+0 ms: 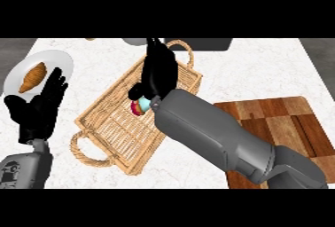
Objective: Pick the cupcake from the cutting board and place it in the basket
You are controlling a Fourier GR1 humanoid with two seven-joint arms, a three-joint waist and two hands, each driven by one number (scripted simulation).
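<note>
The cupcake (140, 107), showing pink and light blue, lies in the wicker basket (118, 124), partly hidden under my right wrist. My right hand (157, 71) stretches over the basket's far half with fingers straight and pointing away, thumb close to the cupcake. The right forearm crosses from the lower right over the wooden cutting board (288, 124), which sits right of the basket. My left hand (39, 106) rests open at the left, fingers up.
A white plate (59, 60) with a croissant (33, 77) sits at the far left, just behind my left hand. A dark object (209, 43) and a pale one (134, 41) lie at the counter's far edge.
</note>
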